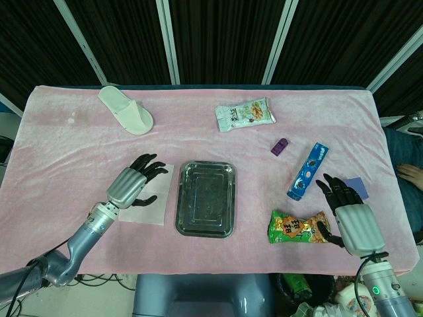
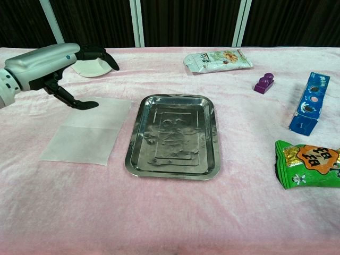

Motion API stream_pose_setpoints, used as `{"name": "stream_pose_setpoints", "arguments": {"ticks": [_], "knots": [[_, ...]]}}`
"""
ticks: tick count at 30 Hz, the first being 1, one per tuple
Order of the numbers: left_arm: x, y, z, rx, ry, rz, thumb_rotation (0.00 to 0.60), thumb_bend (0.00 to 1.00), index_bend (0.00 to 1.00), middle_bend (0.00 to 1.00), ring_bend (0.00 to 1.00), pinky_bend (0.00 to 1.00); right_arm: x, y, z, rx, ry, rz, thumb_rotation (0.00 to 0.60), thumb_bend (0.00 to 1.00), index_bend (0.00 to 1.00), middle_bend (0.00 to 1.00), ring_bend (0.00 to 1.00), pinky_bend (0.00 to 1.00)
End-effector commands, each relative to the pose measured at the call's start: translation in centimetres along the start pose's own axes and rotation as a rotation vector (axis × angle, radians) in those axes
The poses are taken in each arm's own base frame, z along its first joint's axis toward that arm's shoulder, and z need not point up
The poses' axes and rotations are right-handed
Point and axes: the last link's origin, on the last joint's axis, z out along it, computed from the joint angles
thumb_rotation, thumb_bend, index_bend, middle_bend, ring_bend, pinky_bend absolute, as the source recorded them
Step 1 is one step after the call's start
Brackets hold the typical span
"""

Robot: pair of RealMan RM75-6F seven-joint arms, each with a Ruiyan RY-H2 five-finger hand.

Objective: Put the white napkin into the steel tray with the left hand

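The left hand (image 2: 50,66), fingers spread and holding nothing, hovered at left of frame over the flat white paper napkin (image 2: 87,130) (lying just beside the rectangular steel tray (image 2: 210,159)); pinching the napkin's tray-side edge was advised.

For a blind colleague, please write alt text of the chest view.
The robot's left hand hovers with fingers spread over a flat white napkin on a pink tablecloth, beside an empty steel tray. Snack packets lie further right.

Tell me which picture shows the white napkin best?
The chest view: the white napkin lies nearly whole, with only the left robot hand above its far edge. In the head view that robot hand covers much of it.
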Motion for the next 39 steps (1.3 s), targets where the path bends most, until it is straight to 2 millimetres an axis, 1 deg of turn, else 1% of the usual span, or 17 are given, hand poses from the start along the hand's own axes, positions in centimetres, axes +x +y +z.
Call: {"name": "stream_pose_setpoints", "arguments": {"ticks": [1,6,12,22,26,29,32,35,39], "knots": [[-0.2,0.2,0.5,-0.002,0.0,-0.003,0.6,0.26,0.24,0.19,0.0,0.09,0.8,0.1,1.0,-0.007,-0.003,0.003,0.6,0.28,0.0,0.0,0.06,0.15],[-0.5,0.3,0.8,-0.001,-0.005,-0.005,0.6,0.26,0.24,0.19,0.0,0.09,0.8,0.5,1.2,-0.024,-0.009,0.02,0.6,0.29,0.0,0.0,0.06,0.15],[-0.4,0.1,0.3,-0.007,0.002,0.015,0.6,0.26,0.24,0.19,0.0,0.09,0.4,0.7,0.7,-0.029,-0.025,0.027,0.6,0.29,0.0,0.0,0.06,0.15],[0.8,-1.0,-0.5,0.017,0.022,0.026,0.6,0.26,0.25,0.18,0.0,0.09,0.6,0.8,0.4,-0.045,-0.005,0.039,0.6,0.29,0.0,0.0,0.06,0.15],[1.7,-2.1,-1.3,0.038,0.028,0.085,0.6,0.26,0.26,0.18,0.0,0.09,0.6,1.6,-0.6,-0.071,-0.011,0.0,0.6,0.29,0.0,0.0,0.06,0.15],[2.6,-3.4,-3.1,0.079,0.031,0.146,0.6,0.26,0.26,0.18,0.0,0.08,0.3,2.5,-2.5,-0.126,-0.022,0.008,0.6,0.29,0.0,0.0,0.06,0.15],[3.4,-4.6,-6.1,0.142,0.029,0.174,0.6,0.26,0.27,0.18,0.0,0.08,-0.6,3.3,-5.1,-0.176,-0.035,0.015,0.6,0.29,0.0,0.0,0.06,0.15],[3.8,-5.5,-9.1,0.214,0.013,0.196,0.6,0.25,0.28,0.18,0.0,0.08,-1.9,4.0,-7.6,-0.199,-0.026,0.025,0.6,0.29,0.0,0.0,0.06,0.15],[4.1,-6.2,-13.0,0.312,0.004,0.25,0.6,0.25,0.29,0.18,0.0,0.08,-3.1,4.8,-9.7,-0.208,0.039,0.015,0.6,0.29,0.0,0.0,0.06,0.15]]}}
